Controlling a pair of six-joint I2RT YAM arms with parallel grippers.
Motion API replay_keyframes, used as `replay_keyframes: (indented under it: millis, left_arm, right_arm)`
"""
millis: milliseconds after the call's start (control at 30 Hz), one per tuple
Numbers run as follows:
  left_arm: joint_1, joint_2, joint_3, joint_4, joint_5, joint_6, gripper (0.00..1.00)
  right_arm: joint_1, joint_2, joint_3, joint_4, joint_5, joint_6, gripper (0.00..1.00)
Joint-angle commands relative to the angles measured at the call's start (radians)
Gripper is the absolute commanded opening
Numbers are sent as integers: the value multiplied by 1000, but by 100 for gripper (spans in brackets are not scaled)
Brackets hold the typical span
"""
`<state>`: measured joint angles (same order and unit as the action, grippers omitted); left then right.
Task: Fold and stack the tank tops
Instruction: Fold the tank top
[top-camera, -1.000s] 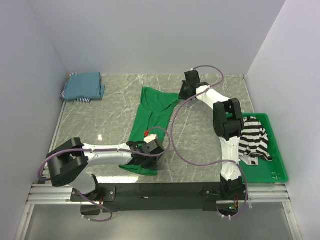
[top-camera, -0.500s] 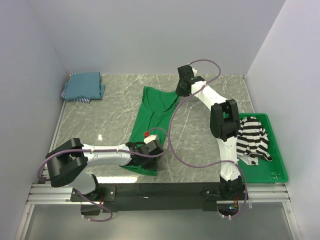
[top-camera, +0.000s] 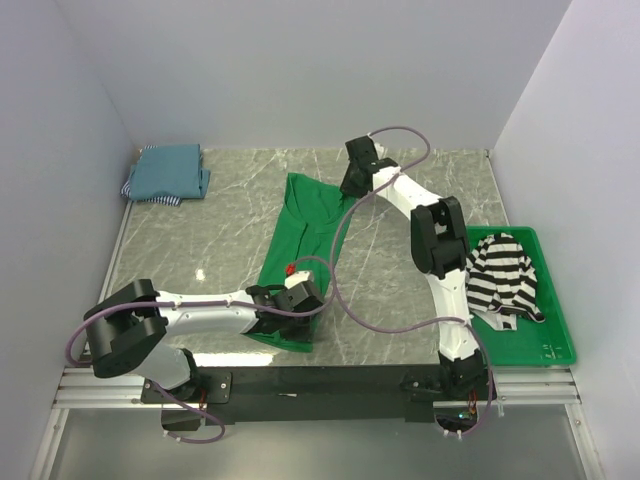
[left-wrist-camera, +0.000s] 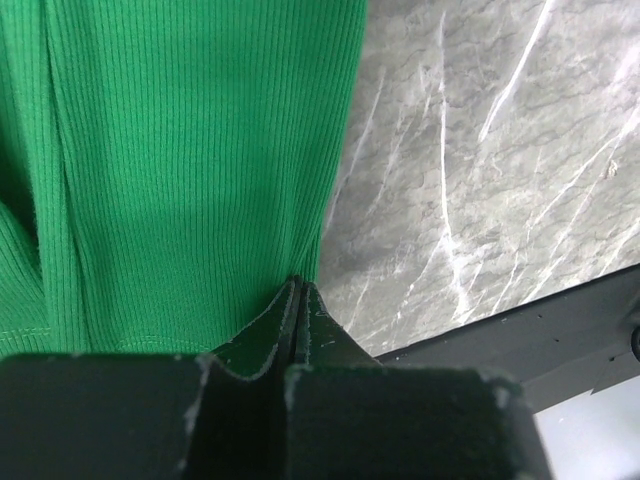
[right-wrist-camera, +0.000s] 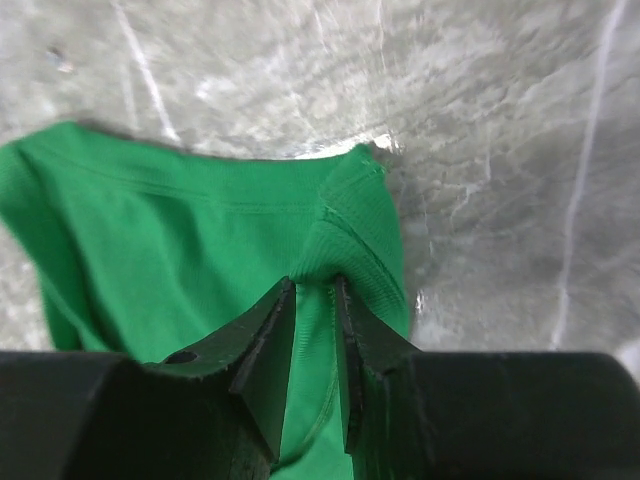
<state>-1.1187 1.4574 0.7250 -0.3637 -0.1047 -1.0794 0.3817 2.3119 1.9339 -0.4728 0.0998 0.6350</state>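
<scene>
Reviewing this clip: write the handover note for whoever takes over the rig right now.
Grippers: the left gripper is shut on the near hem of the green tank top. The right gripper has its jaws a little apart, astride a raised ridge of fabric at that top's far right corner.
Things: the green tank top lies lengthwise on the table, long and narrow, apparently folded along its length. The striped tank top lies crumpled in the green tray at right. The folded teal-blue tops sit at the far left corner.
Done: the teal-blue stack.
Left: finish folding the green one and stack it, then fold and stack the striped one.
</scene>
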Motion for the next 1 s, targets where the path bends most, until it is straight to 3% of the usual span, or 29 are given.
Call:
replay_keyframes:
  millis: [0, 367, 567, 633, 767, 967]
  left_arm:
    - [0, -26, 2, -1, 8, 21, 1]
    - [-1, -3, -7, 51, 37, 25, 1]
    - [-1, 49, 109, 60, 46, 79, 1]
    - [0, 72, 155, 57, 43, 105, 5]
    - [23, 119, 319, 34, 39, 136, 25]
    - [134, 113, 415, -41, -9, 104, 38]
  right_arm:
    - [2, 37, 56, 28, -15, 31, 30]
    - [-38, 135, 135, 17, 5, 88, 29]
    - [-86, 202, 261, -15, -2, 77, 30]
    - [-98, 230, 315, -20, -27, 71, 30]
    - [-144, 257, 369, 3, -97, 68, 34]
    - [-179, 241, 356, 137, -311, 45, 47]
